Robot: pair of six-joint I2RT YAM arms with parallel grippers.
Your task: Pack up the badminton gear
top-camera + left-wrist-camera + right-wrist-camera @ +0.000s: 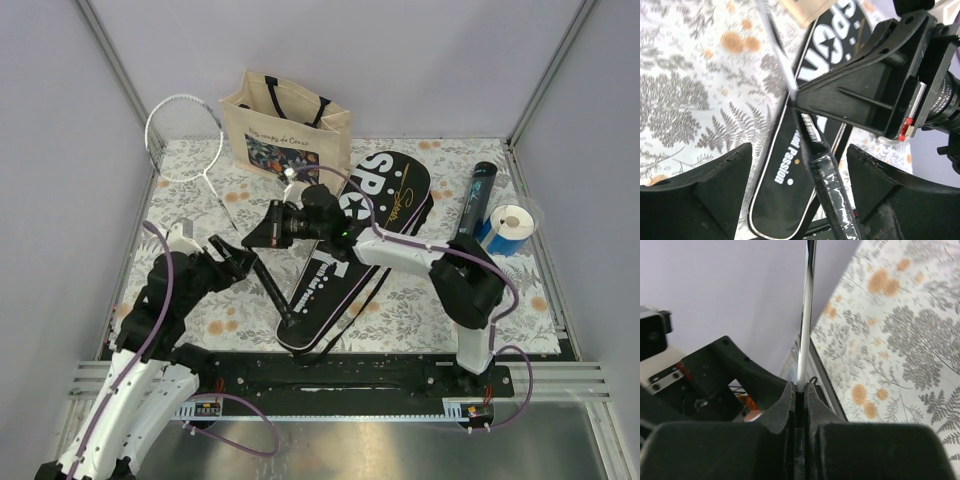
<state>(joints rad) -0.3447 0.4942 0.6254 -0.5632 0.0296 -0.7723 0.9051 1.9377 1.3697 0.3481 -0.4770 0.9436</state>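
Observation:
One racket is held up slantwise in the air at the left. Its white-strung head (183, 137) leans near the back left wall, and its black handle (278, 298) points toward the front. My right gripper (252, 238) is shut on the thin silver shaft (807, 305), right where it meets the handle. My left gripper (233, 258) is open, its fingers (735, 165) on either side of the shiny wrapped handle (832, 190) without touching it. Under the handle the black racket cover (375, 225) with white lettering lies flat. A long black tube (478, 198) lies at the right.
A beige tote bag (285, 125) with a dark floral print stands at the back, behind the cover. A short blue-and-white roll (510, 228) sits next to the tube at the right edge. A floral cloth (420, 300) covers the table, and walls close in on three sides.

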